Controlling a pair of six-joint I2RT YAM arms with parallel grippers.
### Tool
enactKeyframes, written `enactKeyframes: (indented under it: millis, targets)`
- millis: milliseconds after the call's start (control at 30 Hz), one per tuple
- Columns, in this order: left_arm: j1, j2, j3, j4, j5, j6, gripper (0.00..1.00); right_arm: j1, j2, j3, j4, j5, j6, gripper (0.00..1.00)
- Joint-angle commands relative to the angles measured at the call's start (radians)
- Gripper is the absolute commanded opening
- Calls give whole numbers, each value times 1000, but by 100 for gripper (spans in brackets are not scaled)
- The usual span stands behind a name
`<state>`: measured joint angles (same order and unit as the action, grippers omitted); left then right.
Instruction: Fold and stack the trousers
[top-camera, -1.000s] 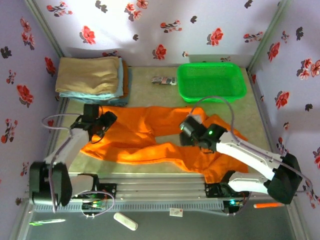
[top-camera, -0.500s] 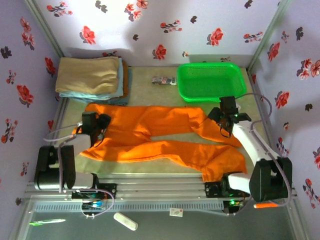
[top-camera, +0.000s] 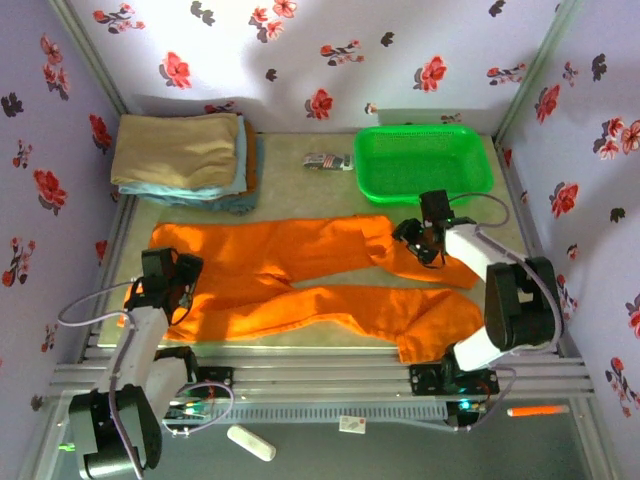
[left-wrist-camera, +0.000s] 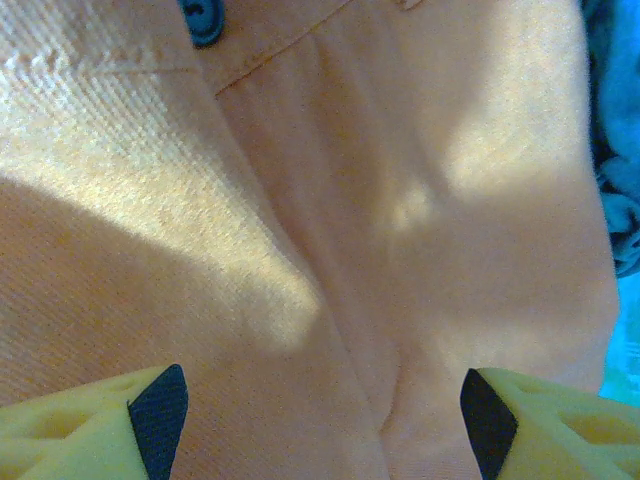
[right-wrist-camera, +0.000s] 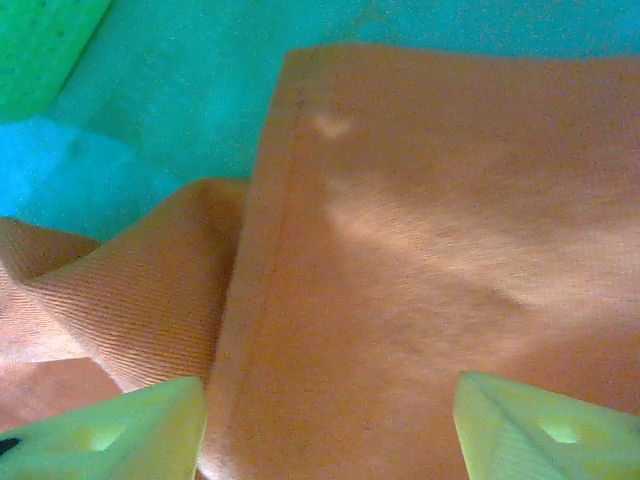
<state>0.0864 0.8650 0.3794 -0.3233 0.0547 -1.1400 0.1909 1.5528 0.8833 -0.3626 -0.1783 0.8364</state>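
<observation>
The tabletop (top-camera: 300, 148) carries the bright orange trousers (top-camera: 290, 270), spread flat just in front of the green basket (top-camera: 424, 128), with the waist well off to the basket's left and both legs running back toward it. A stack of folded tan and blue cloths (top-camera: 180, 150) sits well to the basket's left. The left tool (left-wrist-camera: 322, 415) hovers with its fingers spread over the waist end, far left of the basket. The right tool (right-wrist-camera: 330, 420), also spread, hangs over a leg hem just in front of the basket. A small patterned object (top-camera: 328, 161) lies just beside the basket's left wall
</observation>
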Motion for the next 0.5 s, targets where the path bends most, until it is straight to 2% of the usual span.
enactKeyframes:
  millis: [0,33,133,200,267,467]
  targets:
    - [4,2,20,-63,13,28,77,9,80,57,7,-69,38,59]
    - [4,-1,17,-60,12,29,77,9,102,63,11,-73,38,52]
    - [4,-10,18,-67,12,30,77,8,116,65,6,-83,36,21]
    - [4,-20,22,-76,12,34,77,7,78,49,-2,-60,37,12]
    - [4,-27,24,-79,12,39,77,7,28,39,-25,-33,29,7]
    - [4,-16,31,-64,13,33,77,-1,-125,43,-141,37,-13,1]
